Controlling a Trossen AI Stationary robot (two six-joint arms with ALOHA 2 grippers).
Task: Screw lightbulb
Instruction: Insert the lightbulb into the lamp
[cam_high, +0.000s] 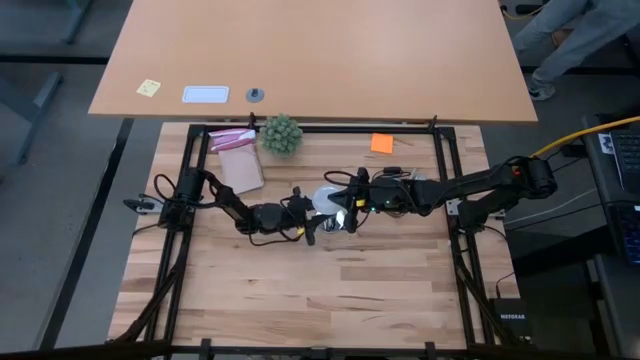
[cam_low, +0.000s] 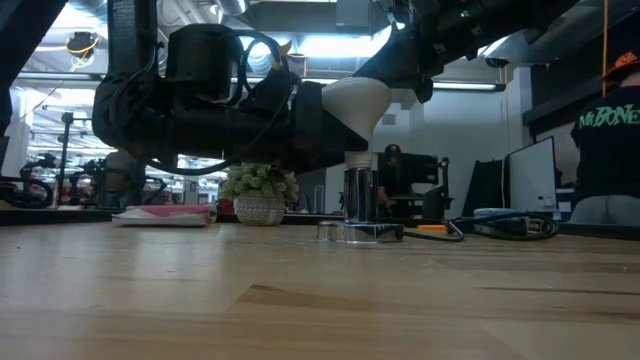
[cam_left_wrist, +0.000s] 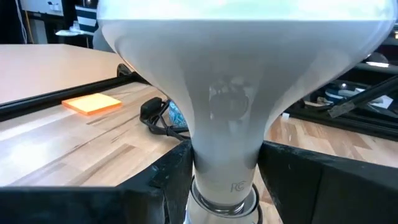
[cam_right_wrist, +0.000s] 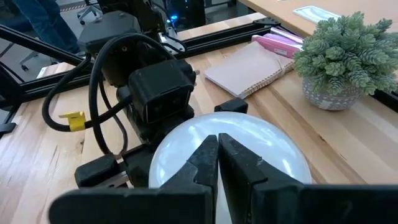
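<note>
The white lightbulb (cam_low: 357, 104) stands upright, dome up, with its narrow base down in the silvery socket (cam_low: 360, 196). The socket sits on a round disc (cam_low: 358, 232) with a black cord (cam_low: 440, 232), mid-table. My left gripper (cam_left_wrist: 224, 180) reaches in from the table's left and is part open around the bulb's neck. My right gripper (cam_right_wrist: 217, 146) comes from the table's right. It is shut, with its fingers over the dome (cam_right_wrist: 261, 143), slanting down. In the high view the bulb (cam_high: 328, 198) shows between the two grippers. My left gripper pinches the bulb's narrow neck (cam_left_wrist: 224, 158), just above the metal ring, between its two fingers (cam_left_wrist: 171, 180). The fingers come level from the table's left and lie across the neck. The bulb stands upright with its base in the socket. My right gripper's shut fingertips lie over the top of the dome; I cannot tell whether they touch it.
A small potted plant (cam_high: 281, 134), a notebook (cam_high: 240, 170) and a pink item (cam_high: 232, 139) lie at the far left, and an orange note pad (cam_high: 381, 143) at the far right. Black frame rails (cam_high: 445, 190) edge the table. A person (cam_low: 610, 130) stands beyond the table.
</note>
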